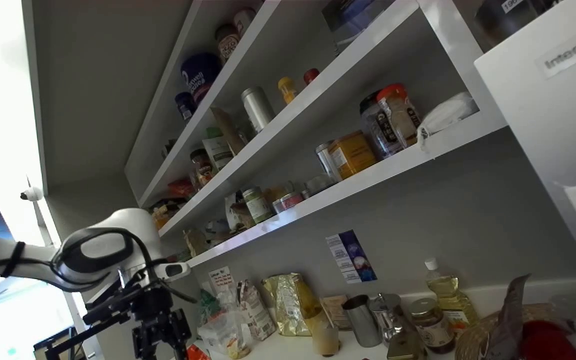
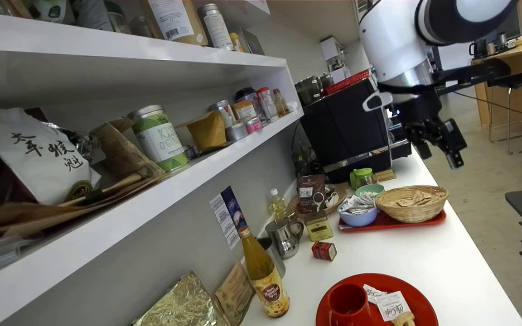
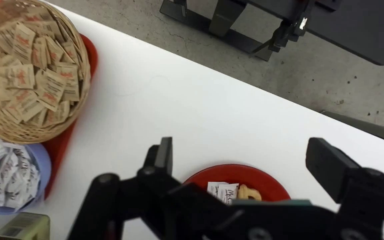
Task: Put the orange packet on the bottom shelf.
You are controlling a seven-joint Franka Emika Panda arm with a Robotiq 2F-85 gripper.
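Note:
A red-orange packet (image 1: 197, 353), which I take to be the orange packet, peeks in at the bottom edge of an exterior view, low beside the gripper. Most of it is cut off there, and the wrist view does not show it. The bottom shelf (image 1: 358, 183) runs along the wall above the counter in both exterior views, with jars, tins and bags standing on it. My gripper (image 2: 441, 157) hangs over the counter's outer side, pointing down. In the wrist view the gripper (image 3: 240, 146) has its fingers wide apart with nothing between them.
On the white counter (image 2: 433, 258) are a red plate (image 2: 426, 301) with a red mug (image 2: 348, 301), a syrup bottle (image 2: 263, 276), a gold foil bag (image 1: 288, 300) and a wicker basket (image 3: 78, 96) on a red tray (image 3: 60, 160). A higher white shelf (image 2: 120, 43) overhangs the bottom one.

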